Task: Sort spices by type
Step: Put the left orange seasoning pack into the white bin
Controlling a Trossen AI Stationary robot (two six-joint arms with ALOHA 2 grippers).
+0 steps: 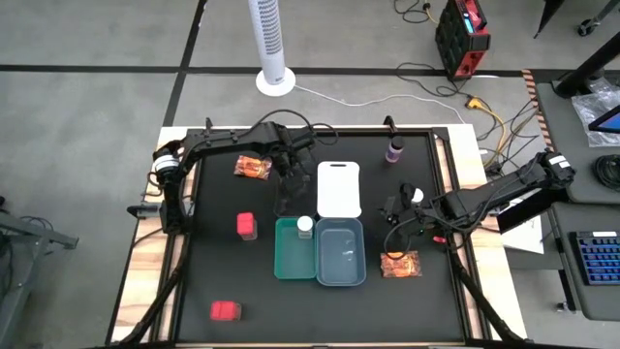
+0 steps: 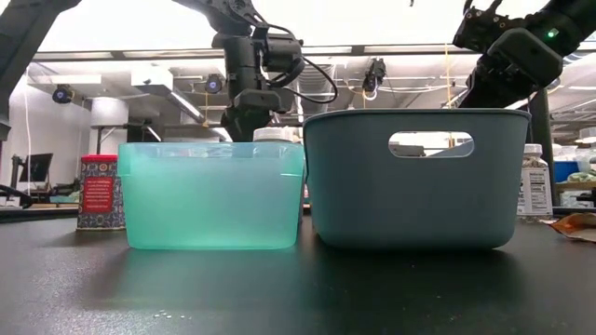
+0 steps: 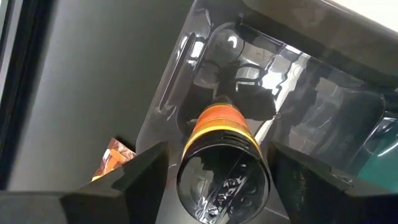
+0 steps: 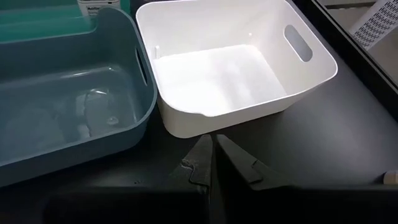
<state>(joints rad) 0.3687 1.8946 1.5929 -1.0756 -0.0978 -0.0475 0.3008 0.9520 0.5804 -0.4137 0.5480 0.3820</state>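
My left gripper [image 1: 288, 179] hangs pointing down over the clear tray [image 3: 180, 74], open, one finger on each side of a dark bottle [image 3: 221, 155] with an orange band. The bottle stands upright in the tray on its far end. My right gripper [image 4: 211, 155] is shut and empty above the table, by the white tray [image 4: 230, 68] and the grey-blue tray [image 4: 74, 112]. A white-capped jar [image 1: 305, 226] stands in the teal tray [image 1: 291, 257]. On the table lie two orange-red packets [image 1: 252, 167] [image 1: 400, 264], two red boxes [image 1: 246, 225] [image 1: 225, 310], a purple bottle [image 1: 394, 150] and another jar [image 2: 533, 181]. My left gripper comes at the bottle from above, its fingers beside the upper end [image 3: 214, 124]. A narrow gap shows between one finger [image 3: 134, 177] and the bottle. Whether the other finger [image 3: 305, 174] touches it I cannot tell.
The four trays sit packed together mid-table. The black mat's near end [image 1: 320, 315] holds only the one red box. A white tower fan [image 1: 271, 44] stands on the floor beyond the far edge, and cables run off to the right.
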